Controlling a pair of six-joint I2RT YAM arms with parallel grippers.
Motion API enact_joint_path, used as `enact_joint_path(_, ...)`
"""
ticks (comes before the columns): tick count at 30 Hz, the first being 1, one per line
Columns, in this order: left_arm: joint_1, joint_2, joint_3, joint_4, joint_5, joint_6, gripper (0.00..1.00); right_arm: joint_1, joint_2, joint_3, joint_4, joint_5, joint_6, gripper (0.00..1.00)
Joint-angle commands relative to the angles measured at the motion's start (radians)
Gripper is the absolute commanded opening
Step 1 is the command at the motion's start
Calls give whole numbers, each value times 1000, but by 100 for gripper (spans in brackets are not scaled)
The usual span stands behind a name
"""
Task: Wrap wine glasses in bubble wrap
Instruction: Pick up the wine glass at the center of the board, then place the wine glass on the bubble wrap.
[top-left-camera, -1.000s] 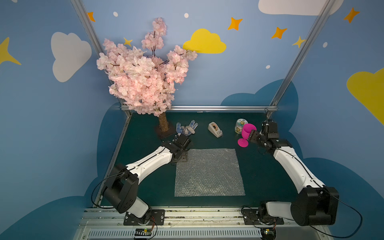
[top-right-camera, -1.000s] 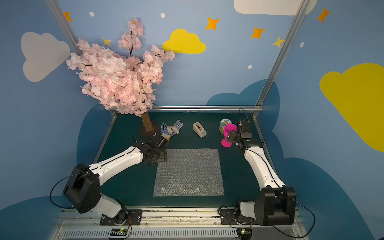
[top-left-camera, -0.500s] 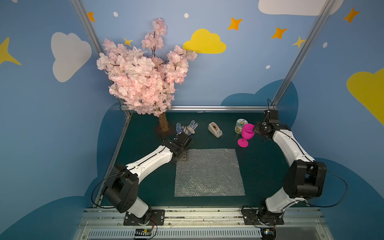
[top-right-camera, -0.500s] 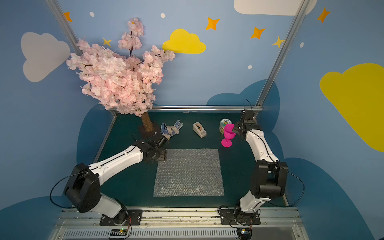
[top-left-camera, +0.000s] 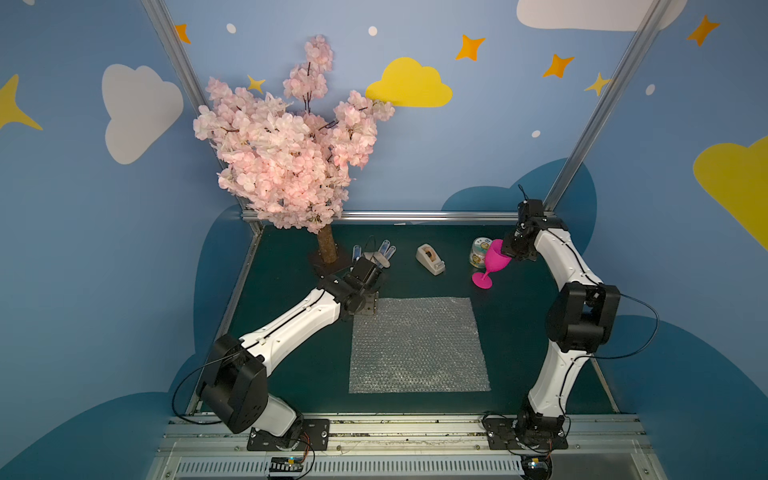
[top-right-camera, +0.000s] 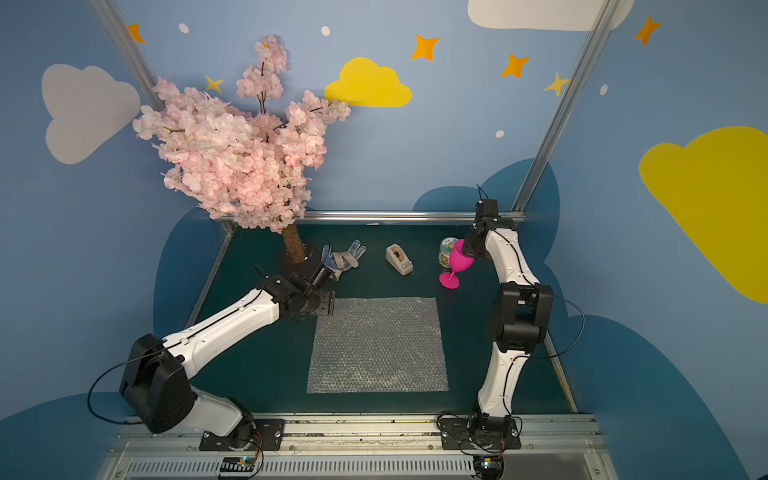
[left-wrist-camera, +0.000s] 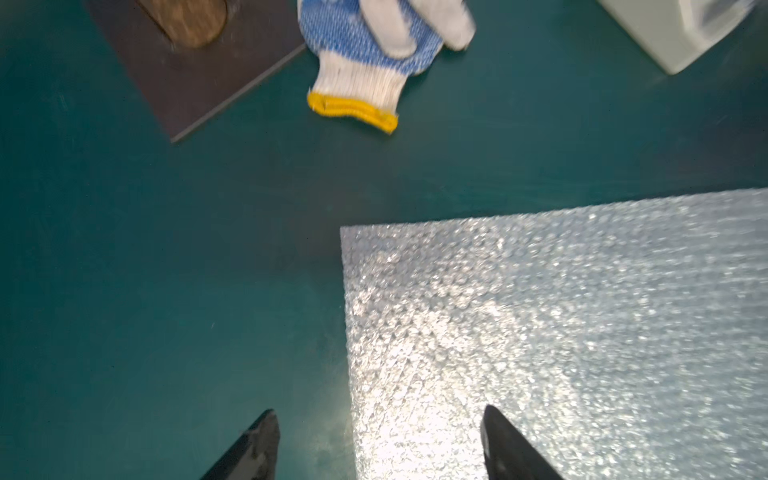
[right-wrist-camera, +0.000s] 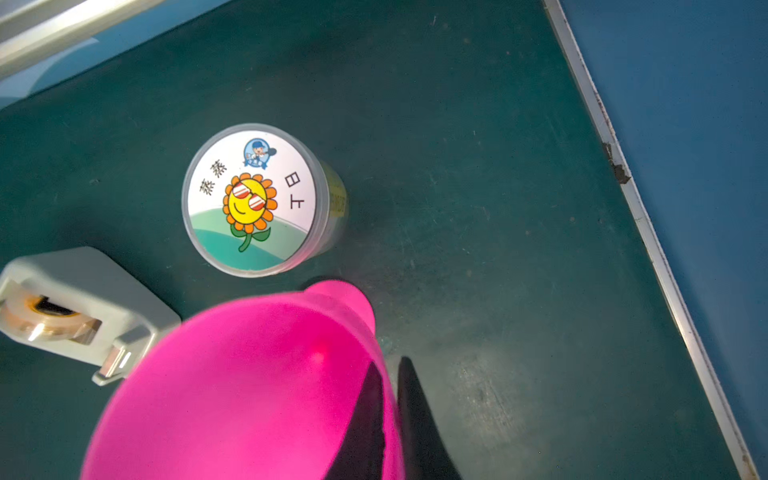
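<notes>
Sheet of clear, silvery-grey, small-bubble bubble wrap lies flat and squarish on the dark green table mat, closest to my bases in both top views. Nothing rests on it.

My left gripper hangs over the sheet's far corner on my left side. Its jaws stand apart and hold nothing. In the left wrist view one black fingertip is over bare mat and the other over the film's edge.

Beyond that corner lies a white knit glove with blue dots and a yellow cuff, just beside the dark base plate of a pink artificial blossom tree. A grey tape dispenser sits past the sheet's far edge, apart from it.

My right gripper is clenched on the rim of the opaque magenta-pink goblet, with one finger inside the bowl and one finger outside. The goblet is off the sheet, beyond its far right corner, tilted with its bowl towards my right arm. I cannot tell whether its foot touches the mat.

A small round jar with a sunflower lid label stands just behind the goblet.
</notes>
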Motion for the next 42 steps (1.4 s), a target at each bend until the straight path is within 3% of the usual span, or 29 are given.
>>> enact_joint_path(1,0,-41,18,15,33,62,76,-2,4,22,-122,-15,-38,2)
enact_joint_path(4,-10,-53,34,40,105,115,75,-1,-8,62,-173,5,-58,0)
enact_joint_path(9,-70,-44,47,171,325,243,75,22,-75,163,-335,44,-100,0)
enact_joint_path(13,-117,-17,43,339,497,300,74,57,-139,177,-424,-128,-157,0)
enact_joint_path(18,-124,36,26,497,653,275,66,180,-214,74,-382,-399,-188,0)
enact_joint_path(27,-91,99,-36,503,624,257,49,400,-188,3,-299,-579,-164,0)
enact_joint_path(34,-82,43,-148,521,616,243,47,419,-164,7,-273,-651,-161,0)
enact_joint_path(42,-80,81,-142,545,581,232,37,440,-131,6,-281,-696,-176,0)
